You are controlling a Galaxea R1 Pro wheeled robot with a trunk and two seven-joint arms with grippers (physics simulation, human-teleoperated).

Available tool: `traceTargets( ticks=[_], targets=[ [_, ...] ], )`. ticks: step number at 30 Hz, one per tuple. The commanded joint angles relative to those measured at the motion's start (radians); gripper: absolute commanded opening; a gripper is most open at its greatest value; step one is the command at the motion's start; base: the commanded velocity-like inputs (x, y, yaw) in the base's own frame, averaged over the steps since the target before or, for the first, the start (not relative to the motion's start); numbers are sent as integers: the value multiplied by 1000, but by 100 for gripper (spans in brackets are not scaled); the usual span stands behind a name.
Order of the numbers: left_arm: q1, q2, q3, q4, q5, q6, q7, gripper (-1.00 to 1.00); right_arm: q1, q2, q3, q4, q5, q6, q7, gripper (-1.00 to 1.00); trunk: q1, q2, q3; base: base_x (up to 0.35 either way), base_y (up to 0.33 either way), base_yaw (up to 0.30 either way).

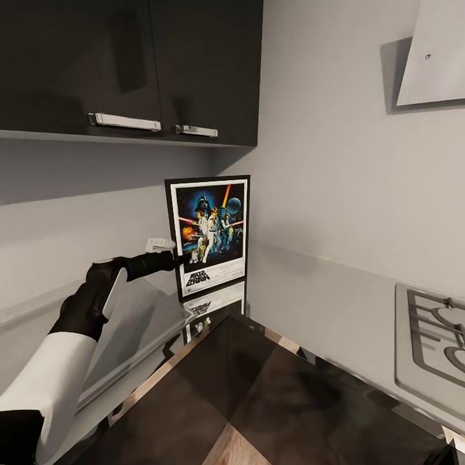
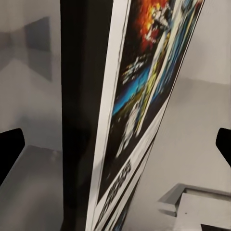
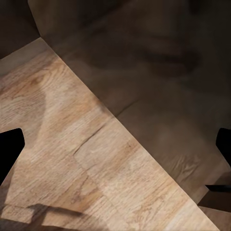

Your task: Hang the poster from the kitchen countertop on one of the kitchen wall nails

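The poster (image 1: pixel 210 232) stands upright in the corner on the light-grey kitchen countertop (image 1: pixel 336 310), its back to the wall. It has a black frame, a white border and colourful figures on dark blue. My left arm reaches out to its left edge, and the left gripper (image 1: pixel 183 258) is at the frame's lower left side. In the left wrist view the poster (image 2: pixel 139 96) is seen edge-on, close up, between the wide-apart fingertips (image 2: pixel 10 149); the left gripper (image 2: pixel 115 149) is open. My right gripper (image 3: pixel 115 149) is open over a wooden floor (image 3: pixel 96 144), holding nothing.
Dark upper cabinets (image 1: pixel 129 64) with metal handles hang above the poster. A gas hob (image 1: pixel 431 339) with grates is set into the countertop at the right. A slanted light range hood (image 1: pixel 433 51) is at the upper right. Dark glossy cabinet fronts (image 1: pixel 258 387) lie below.
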Motion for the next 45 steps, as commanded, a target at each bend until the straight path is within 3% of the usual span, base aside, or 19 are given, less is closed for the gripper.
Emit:
traceTargets(
  ticks=[1, 27, 31, 43, 44, 45],
  targets=[
    [-2, 1, -2, 0, 10, 8, 3, 100, -1, 0, 1, 0, 3, -3, 1, 100, 0, -1, -1, 0, 0, 0],
    [-41, -4, -4, 52, 9, 9, 8, 100, -1, 0, 1, 0, 3, -3, 1, 100, 0, -1, -1, 0, 0, 0],
    [-73, -17, -6, 112, 9, 7, 8, 100, -1, 0, 1, 0, 3, -3, 0, 100, 0, -1, -1, 0, 0, 0],
    [-80, -24, -7, 123, 9, 6, 7, 100, -1, 0, 1, 0, 3, -3, 0, 100, 0, -1, -1, 0, 0, 0],
    [-79, -24, -7, 123, 9, 6, 7, -100, -1, 0, 1, 0, 3, -3, 0, 100, 0, -1, -1, 0, 0, 0],
    [-79, -24, -7, 122, 9, 6, 7, -100, -1, 0, 1, 0, 3, -3, 0, 100, 0, -1, -1, 0, 0, 0]
  ],
)
